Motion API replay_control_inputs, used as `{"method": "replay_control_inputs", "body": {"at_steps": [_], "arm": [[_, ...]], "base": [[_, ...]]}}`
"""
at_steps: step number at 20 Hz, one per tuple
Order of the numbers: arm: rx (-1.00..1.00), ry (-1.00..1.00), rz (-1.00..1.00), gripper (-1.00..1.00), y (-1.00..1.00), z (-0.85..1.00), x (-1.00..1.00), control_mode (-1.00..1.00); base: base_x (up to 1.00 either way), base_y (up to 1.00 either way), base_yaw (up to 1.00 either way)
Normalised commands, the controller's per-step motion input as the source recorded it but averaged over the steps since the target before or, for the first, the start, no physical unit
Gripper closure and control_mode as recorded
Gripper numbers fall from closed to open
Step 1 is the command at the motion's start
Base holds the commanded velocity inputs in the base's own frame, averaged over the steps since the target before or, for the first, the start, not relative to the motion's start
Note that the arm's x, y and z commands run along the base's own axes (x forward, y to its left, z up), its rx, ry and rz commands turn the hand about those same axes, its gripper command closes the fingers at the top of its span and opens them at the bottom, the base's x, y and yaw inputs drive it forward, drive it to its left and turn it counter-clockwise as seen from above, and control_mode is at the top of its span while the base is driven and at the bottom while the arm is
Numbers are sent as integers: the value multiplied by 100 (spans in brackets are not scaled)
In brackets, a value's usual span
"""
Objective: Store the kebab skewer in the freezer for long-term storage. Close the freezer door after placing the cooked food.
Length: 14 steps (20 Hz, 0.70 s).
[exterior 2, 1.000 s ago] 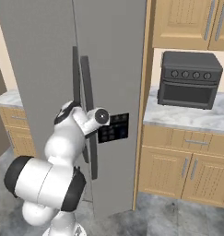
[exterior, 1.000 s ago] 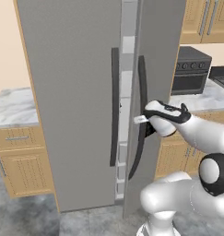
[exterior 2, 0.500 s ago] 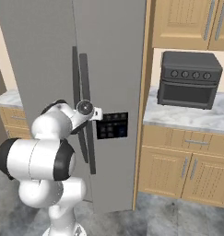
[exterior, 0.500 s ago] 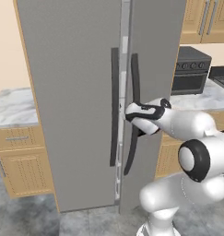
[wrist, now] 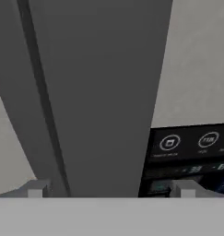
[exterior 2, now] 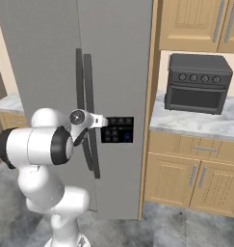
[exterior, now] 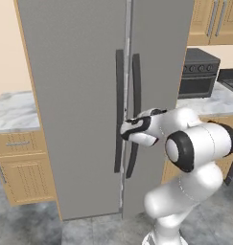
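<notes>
The freezer [exterior: 79, 95] is the tall matte grey two-door unit. Its narrower right panel, the freezer door [exterior: 161, 72] [exterior 2: 121, 58], is still slightly ajar, with a narrow gap between it and the wider door. My gripper [exterior: 124, 131] [exterior 2: 102, 121] is open and empty, right up against the two dark vertical handles [exterior: 135, 81] [exterior 2: 88, 77] at mid-height. In the hand view the fingertips [wrist: 37, 188] stand wide apart around my gripper [wrist: 111, 188], a dark grey handle bar [wrist: 99, 92] runs between them, and the black dispenser panel [wrist: 187, 152] is at right. The kebab skewer is out of view.
A dark toaster oven [exterior 2: 198, 84] [exterior: 197, 72] stands on the marble counter [exterior 2: 195, 123] right of the unit. Wooden cabinets [exterior 2: 195, 178] sit below and above it. Another marble counter with wooden drawers [exterior: 19, 143] lies to the left. My white arm [exterior: 194, 148] bulks close before the doors.
The freezer door has swung from ajar, with white interior showing in the gap, to nearly closed. My arm swept left along with it, gripper still open.
</notes>
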Motion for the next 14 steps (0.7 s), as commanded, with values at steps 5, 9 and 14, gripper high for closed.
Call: {"method": "replay_control_inputs", "body": {"at_steps": [5, 9, 14], "arm": [[-23, 0, -21, -100, 0, 46, 50, -100], [-16, 0, -21, -100, 6, 83, 31, -100], [3, 0, -10, -100, 12, 85, 11, -100]], "base": [[0, 0, 0], [0, 0, 0], [0, 0, 0]]}}
